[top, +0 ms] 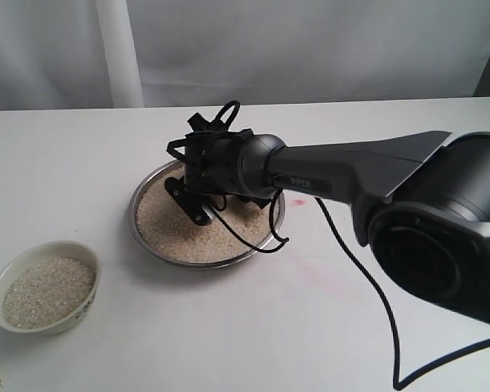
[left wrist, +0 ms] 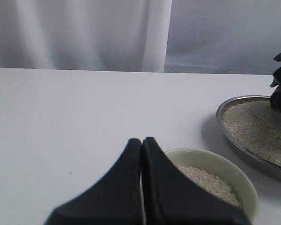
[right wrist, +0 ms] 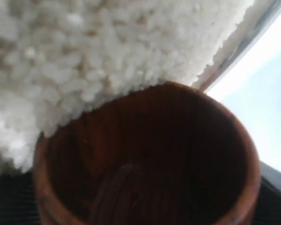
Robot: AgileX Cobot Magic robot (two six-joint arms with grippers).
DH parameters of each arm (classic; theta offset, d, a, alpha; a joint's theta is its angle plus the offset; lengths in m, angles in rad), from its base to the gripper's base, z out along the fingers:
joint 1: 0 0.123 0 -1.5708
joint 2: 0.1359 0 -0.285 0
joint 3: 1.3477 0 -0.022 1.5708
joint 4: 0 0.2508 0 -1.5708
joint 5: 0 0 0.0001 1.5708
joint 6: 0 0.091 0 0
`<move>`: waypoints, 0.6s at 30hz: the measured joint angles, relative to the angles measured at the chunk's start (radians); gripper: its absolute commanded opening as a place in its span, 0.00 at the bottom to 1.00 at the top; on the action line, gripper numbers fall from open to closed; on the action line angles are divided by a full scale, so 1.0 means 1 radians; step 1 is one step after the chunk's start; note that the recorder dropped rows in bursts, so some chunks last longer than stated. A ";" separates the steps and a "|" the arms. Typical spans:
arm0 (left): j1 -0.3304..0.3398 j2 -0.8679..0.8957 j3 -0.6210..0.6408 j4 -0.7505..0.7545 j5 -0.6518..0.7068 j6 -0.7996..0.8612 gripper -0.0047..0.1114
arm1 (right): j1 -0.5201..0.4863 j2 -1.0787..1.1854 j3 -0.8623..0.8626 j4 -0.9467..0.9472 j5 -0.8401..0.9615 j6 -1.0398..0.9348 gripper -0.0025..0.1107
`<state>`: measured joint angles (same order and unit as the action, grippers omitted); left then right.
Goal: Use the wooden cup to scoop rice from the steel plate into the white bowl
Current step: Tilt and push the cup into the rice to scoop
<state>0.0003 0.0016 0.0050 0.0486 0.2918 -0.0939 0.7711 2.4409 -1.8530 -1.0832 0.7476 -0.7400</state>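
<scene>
The steel plate (top: 134,214) sits mid-table, filled with rice (top: 184,237). My right gripper (top: 196,206) reaches down into it from the right, shut on the wooden cup (right wrist: 145,164). The cup is tipped on its side, its dark mouth empty and its rim pressed into the rice (right wrist: 84,56) near the plate's rim (right wrist: 243,47). In the exterior view the gripper hides the cup. The white bowl (top: 88,304) stands at the front left, holding rice (top: 47,290). My left gripper (left wrist: 143,140) hovers shut and empty just beside the bowl (left wrist: 210,157).
A black cable (top: 367,286) trails from the right arm (top: 351,167) across the table to the front right. A white curtain (top: 229,41) hangs behind the table's far edge. The left wrist view also shows the plate (left wrist: 221,123).
</scene>
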 measured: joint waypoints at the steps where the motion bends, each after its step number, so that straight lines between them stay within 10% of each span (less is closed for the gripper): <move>1: 0.000 0.000 0.000 0.000 0.000 0.000 0.04 | 0.004 -0.001 0.000 -0.005 0.002 0.000 0.02; 18: 0.000 0.000 0.000 0.000 0.000 0.000 0.04 | 0.080 0.008 0.000 0.005 0.066 0.000 0.02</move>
<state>0.0003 0.0016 0.0050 0.0486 0.2918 -0.0939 0.8507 2.4484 -1.8530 -1.0778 0.8140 -0.7400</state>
